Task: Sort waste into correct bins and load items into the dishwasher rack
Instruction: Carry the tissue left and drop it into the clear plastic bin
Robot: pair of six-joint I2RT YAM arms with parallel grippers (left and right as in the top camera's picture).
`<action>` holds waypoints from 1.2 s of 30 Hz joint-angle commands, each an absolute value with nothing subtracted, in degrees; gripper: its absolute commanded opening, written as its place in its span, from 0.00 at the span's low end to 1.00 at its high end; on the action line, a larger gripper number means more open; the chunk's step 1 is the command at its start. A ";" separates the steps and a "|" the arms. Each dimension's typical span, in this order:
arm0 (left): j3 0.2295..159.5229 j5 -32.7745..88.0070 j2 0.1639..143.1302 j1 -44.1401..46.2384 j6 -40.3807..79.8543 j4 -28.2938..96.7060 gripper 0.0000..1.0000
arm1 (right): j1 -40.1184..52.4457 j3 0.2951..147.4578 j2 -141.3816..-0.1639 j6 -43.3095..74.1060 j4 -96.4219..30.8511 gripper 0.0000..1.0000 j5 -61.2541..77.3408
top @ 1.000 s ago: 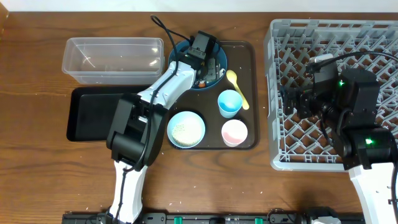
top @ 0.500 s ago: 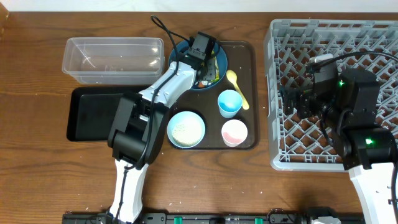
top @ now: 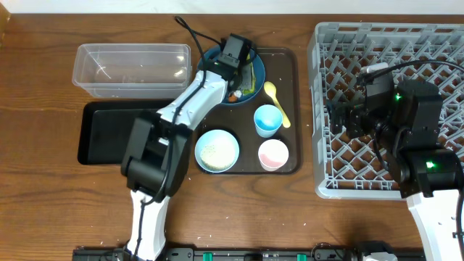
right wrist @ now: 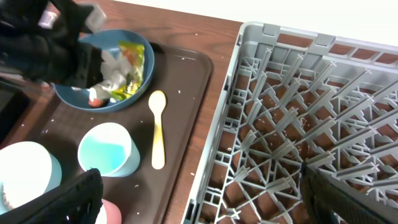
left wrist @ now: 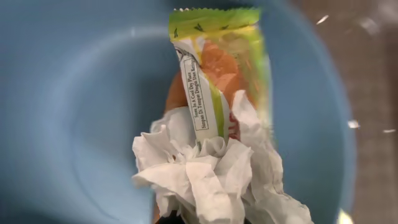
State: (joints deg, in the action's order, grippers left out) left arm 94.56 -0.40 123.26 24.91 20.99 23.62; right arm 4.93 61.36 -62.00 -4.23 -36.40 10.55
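Waste sorting was in hand: the left gripper (top: 233, 72) sat clamped on the tissue (left wrist: 205, 171) inside the blue bowl (left wrist: 68, 112). The right gripper (right wrist: 205, 199) hung open over the rack (right wrist: 298, 93). The next move called for lifting the tissue out without dragging the wrapper (left wrist: 217, 37).

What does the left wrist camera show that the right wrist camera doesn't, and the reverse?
Only the left wrist shows the small print on the wrapper. Only the right wrist shows the light blue cup and grey rack. Both show the blue bowl with the crumpled tissue and wrapper inside.
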 commanded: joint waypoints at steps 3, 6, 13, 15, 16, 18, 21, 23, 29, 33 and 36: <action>95.55 -0.91 114.85 24.82 20.88 24.84 0.06 | 4.54 62.50 -61.89 -4.78 -36.45 0.97 11.00; 95.55 -0.91 112.25 24.77 20.88 26.09 0.06 | 4.54 62.50 -61.89 -4.78 -36.45 0.97 11.00; 95.55 -0.93 110.15 23.99 20.88 27.40 0.06 | 4.54 62.50 -61.89 -4.78 -36.45 0.97 11.00; 95.55 -0.93 110.04 23.14 20.91 27.57 0.06 | 4.54 62.50 -61.89 -4.78 -36.45 0.96 11.00; 95.55 -0.93 109.91 22.52 20.93 27.62 0.06 | 4.54 62.50 -61.89 -4.78 -36.45 0.96 11.00; 95.55 -0.93 109.45 20.88 21.39 27.86 0.06 | 4.54 62.50 -61.89 -4.75 -36.47 0.96 11.00; 95.55 -0.97 108.16 17.89 21.37 28.05 0.06 | 4.54 62.50 -61.89 -4.75 -36.45 0.96 11.00; 95.55 -2.00 107.39 15.35 21.50 28.01 0.06 | 4.54 62.50 -61.89 -4.78 -36.45 0.96 11.00; 95.46 -7.16 108.44 7.97 21.78 28.80 0.06 | 4.54 62.50 -61.89 -4.75 -36.42 0.96 11.00; 95.46 -7.14 110.28 4.40 21.80 29.85 0.06 | 4.54 62.50 -61.89 -4.73 -36.25 0.96 11.03; 95.33 -7.16 111.92 2.92 21.78 31.05 0.06 | 4.54 62.50 -61.89 -4.73 -36.21 0.95 11.00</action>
State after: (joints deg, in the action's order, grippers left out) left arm 94.56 -5.91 109.78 3.88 21.21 30.22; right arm 4.93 61.36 -62.00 -4.23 -36.29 10.55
